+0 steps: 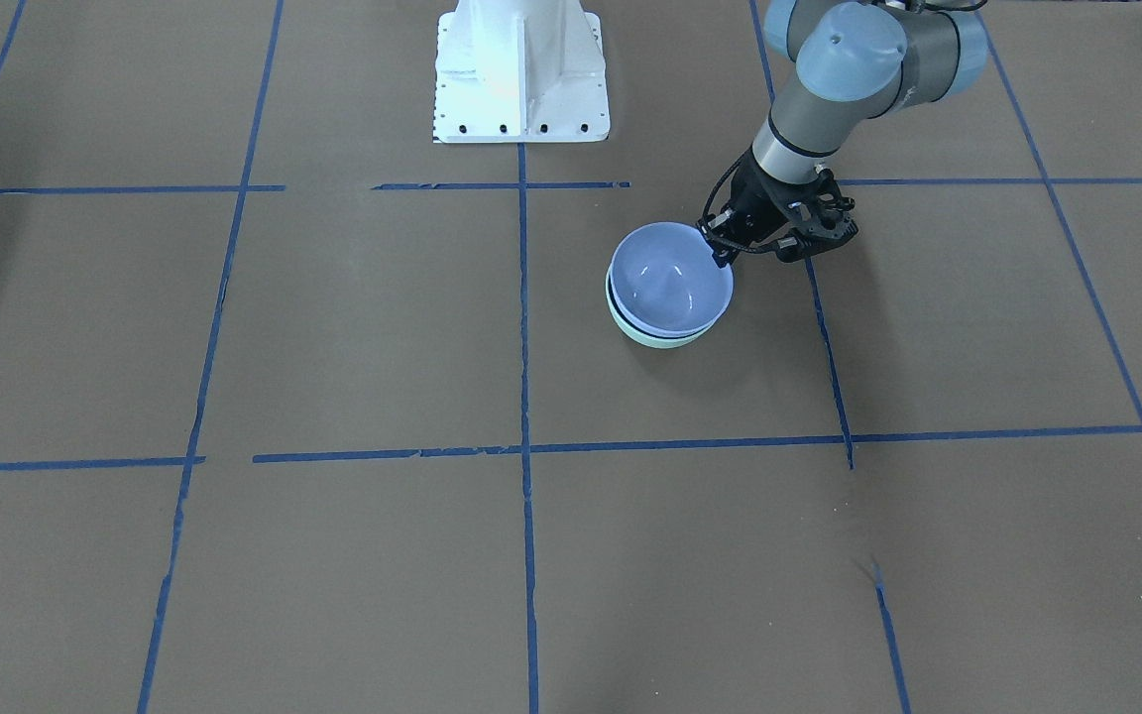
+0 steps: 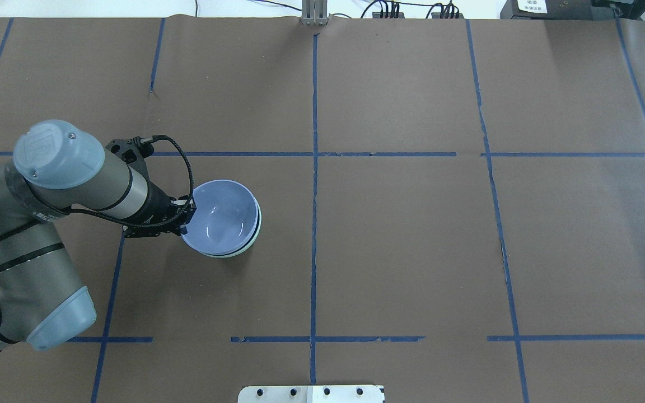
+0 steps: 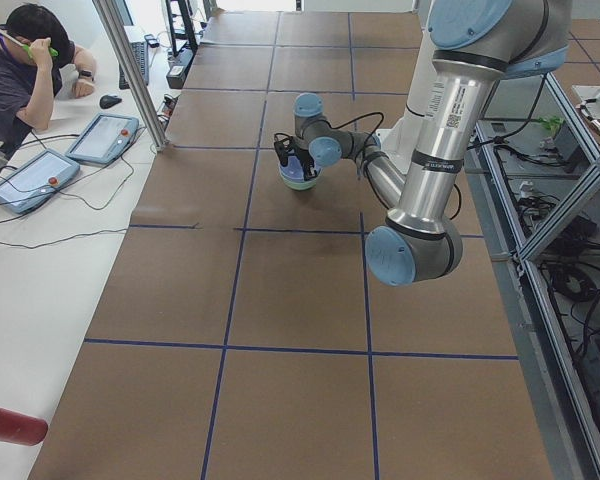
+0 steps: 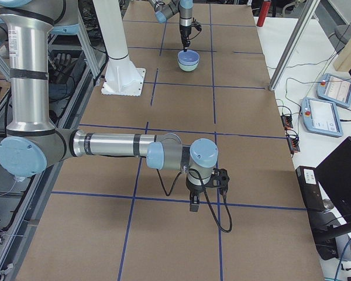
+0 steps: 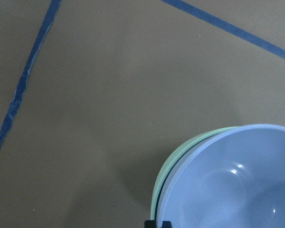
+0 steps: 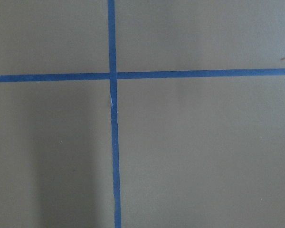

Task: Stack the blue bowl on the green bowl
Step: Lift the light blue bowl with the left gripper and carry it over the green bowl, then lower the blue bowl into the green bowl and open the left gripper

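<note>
The blue bowl (image 1: pixel 670 283) sits nested in the green bowl (image 1: pixel 658 340), slightly offset, near the table's middle. In the overhead view only a thin mint edge of the green bowl (image 2: pixel 253 239) shows under the blue bowl (image 2: pixel 221 221). My left gripper (image 1: pixel 720 250) is at the blue bowl's rim on the robot's side, its fingers closed on that rim; it also shows in the overhead view (image 2: pixel 186 217). The left wrist view shows both rims, blue (image 5: pixel 247 180) inside green (image 5: pixel 180 156). My right gripper (image 4: pixel 194 205) hangs low over bare table far from the bowls; I cannot tell whether it is open or shut.
The white robot base (image 1: pixel 521 74) stands behind the bowls. Blue tape lines (image 1: pixel 523 327) grid the brown table. A seated operator (image 3: pixel 20 70) and tablets (image 3: pixel 100 135) are on a side desk beyond the far edge.
</note>
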